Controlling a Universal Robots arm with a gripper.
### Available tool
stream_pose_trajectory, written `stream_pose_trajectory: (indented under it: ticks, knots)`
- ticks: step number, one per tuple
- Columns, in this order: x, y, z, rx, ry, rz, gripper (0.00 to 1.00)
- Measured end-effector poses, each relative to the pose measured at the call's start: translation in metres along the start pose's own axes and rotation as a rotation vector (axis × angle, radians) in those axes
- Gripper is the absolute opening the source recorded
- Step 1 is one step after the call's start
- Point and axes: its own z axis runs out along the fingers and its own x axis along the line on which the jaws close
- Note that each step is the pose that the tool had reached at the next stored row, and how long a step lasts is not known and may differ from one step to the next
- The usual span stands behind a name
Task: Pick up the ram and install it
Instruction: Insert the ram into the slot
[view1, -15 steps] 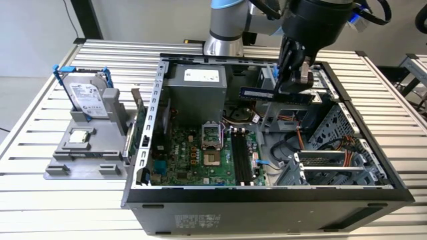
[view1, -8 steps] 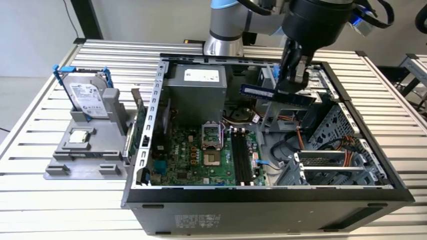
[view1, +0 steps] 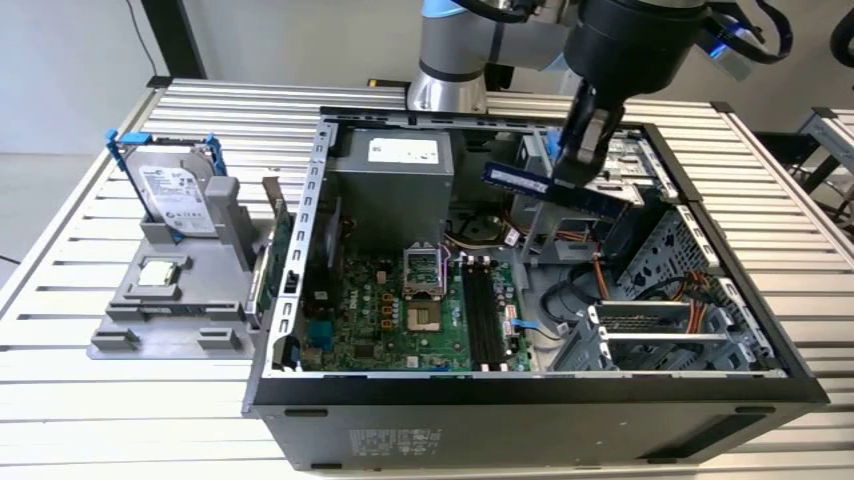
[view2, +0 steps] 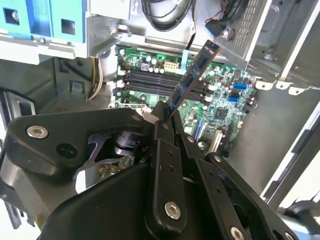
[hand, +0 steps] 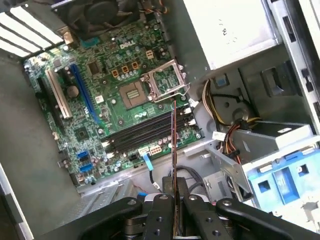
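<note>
Low in the open grey computer case (view1: 318, 220) lie the motherboard's long black slots (view1: 483, 318). Above them, toward the exterior view's right, the thin blue-green ram stick (view1: 527, 181) hangs clamped in the black claw (view1: 577, 172), its length apparently crossing theirs.

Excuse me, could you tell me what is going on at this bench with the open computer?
The robot arm's gripper is shut on the ram stick and holds it in the air over the open computer case. The stick is not installed yet: the black memory slots on the green motherboard below are empty. Outside the case, at the exterior view's left, a hard drive stands in a blue bracket on a gray stand.
</note>
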Motion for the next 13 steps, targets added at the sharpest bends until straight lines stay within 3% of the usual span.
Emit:
stream_pose_trajectory:
  ticks: [13]
  knots:
    - [0.0000,0.0000,0.0000,0.0053,-0.0053,0.232,0.00]
